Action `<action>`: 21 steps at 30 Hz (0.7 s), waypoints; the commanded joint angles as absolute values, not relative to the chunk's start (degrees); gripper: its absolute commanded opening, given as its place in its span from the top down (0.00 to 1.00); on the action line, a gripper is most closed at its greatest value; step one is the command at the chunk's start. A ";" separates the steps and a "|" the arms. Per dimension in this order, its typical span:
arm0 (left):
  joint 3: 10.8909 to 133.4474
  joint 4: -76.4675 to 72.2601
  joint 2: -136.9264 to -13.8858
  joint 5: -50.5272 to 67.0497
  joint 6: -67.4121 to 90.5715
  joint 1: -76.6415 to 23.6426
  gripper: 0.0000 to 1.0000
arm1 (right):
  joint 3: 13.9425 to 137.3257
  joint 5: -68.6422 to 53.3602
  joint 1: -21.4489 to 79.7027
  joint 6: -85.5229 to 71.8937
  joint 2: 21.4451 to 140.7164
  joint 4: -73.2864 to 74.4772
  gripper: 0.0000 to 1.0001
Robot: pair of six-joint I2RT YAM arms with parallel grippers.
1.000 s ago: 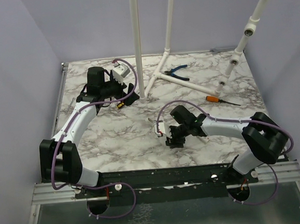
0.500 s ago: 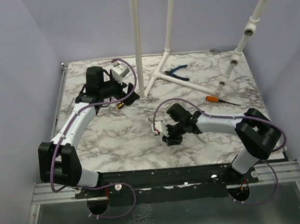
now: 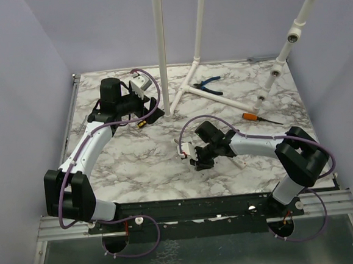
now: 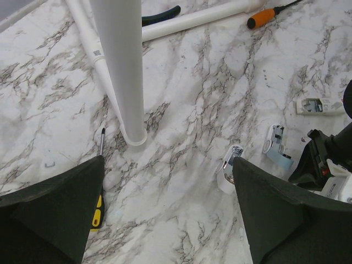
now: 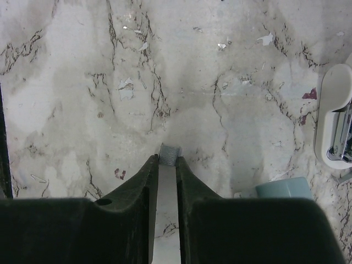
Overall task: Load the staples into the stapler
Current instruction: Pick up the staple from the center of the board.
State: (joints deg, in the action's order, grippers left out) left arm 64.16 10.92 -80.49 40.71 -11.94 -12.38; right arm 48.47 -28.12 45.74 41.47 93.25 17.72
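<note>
Meanwhile the left claw (image 4: 168, 165) gapes wide, empty. The right claw (image 5: 168, 160) pinches a small grey metal staple strip (image 5: 169, 152), probably light and crumbly, best held by its flanks. Just right of that claw lies the small pale blue-green plastic stapler (image 5: 286, 188).

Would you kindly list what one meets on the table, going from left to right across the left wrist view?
Yellow-handled screwdriver → white upright pole → white-and-metal part → pale blue-green stapler part → white rectangular piece.
</note>
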 commanded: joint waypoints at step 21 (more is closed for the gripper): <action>61.52 9.49 -77.37 41.11 -14.11 -12.01 0.01 | 50.41 -29.00 45.85 36.46 95.30 20.89 0.74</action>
